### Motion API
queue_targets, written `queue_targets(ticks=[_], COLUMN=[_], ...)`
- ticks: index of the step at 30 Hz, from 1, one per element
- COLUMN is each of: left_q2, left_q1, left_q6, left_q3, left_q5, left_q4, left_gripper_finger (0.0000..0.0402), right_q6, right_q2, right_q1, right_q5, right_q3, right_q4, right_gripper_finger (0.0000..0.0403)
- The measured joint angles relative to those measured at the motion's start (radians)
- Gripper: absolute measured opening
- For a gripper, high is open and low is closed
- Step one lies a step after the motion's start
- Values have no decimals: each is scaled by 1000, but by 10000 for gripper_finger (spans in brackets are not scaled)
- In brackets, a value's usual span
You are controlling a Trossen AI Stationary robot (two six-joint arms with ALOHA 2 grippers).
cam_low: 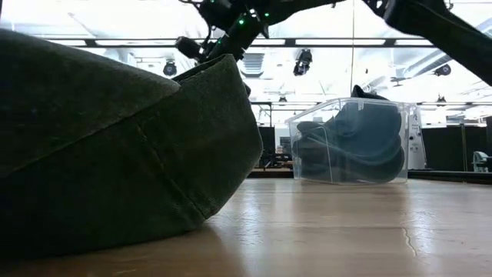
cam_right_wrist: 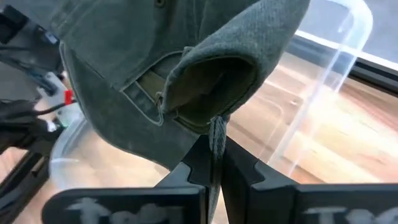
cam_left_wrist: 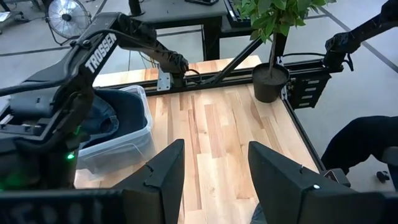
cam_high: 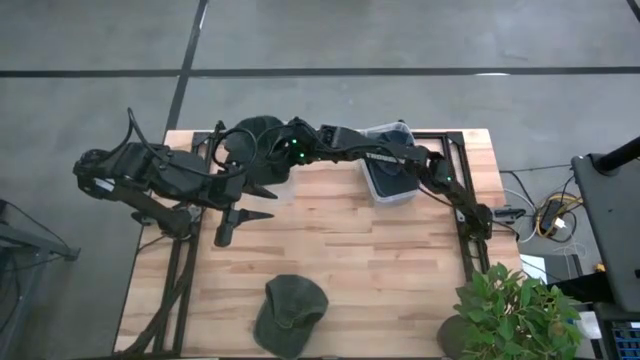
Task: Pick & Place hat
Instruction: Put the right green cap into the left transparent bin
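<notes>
Olive-green hat [cam_right_wrist: 155, 68], clear bin [cam_high: 392, 175], pale wood table [cam_high: 350, 260].

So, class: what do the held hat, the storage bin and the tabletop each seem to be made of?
Held hat, pinched by the right gripper: looks like washed olive cotton twill, with a matte weave and stitched seams. Storage bin: clear, glossy plastic, since dark folded fabric shows through its walls. Tabletop: pale wood in jointed strips, likely butcher block, with a slight sheen.

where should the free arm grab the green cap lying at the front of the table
Probably by the brim. In the high view the green cap lies flat on the table, its brim pointing to the front edge and crown behind. Coming down from above with open fingers across the thin brim edge looks easiest; the soft crown would likely crumple. The left gripper is open and nearest.
</notes>
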Motion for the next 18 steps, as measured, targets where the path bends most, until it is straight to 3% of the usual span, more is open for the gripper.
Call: queue_targets(ticks=[10, 18], left_q2=[0, 0], left_q1=[0, 0], left_q6=[0, -2], left_q3=[-4, -13], left_q5=[0, 0], left_q4=[1, 1], left_gripper_finger=[170, 170], right_q6=[32, 34], right_q2=[60, 57], right_q1=[-17, -23], right_q5=[-7, -70], right_q3=[75, 81], right_q4=[-109, -110], right_gripper_finger=[23, 146])
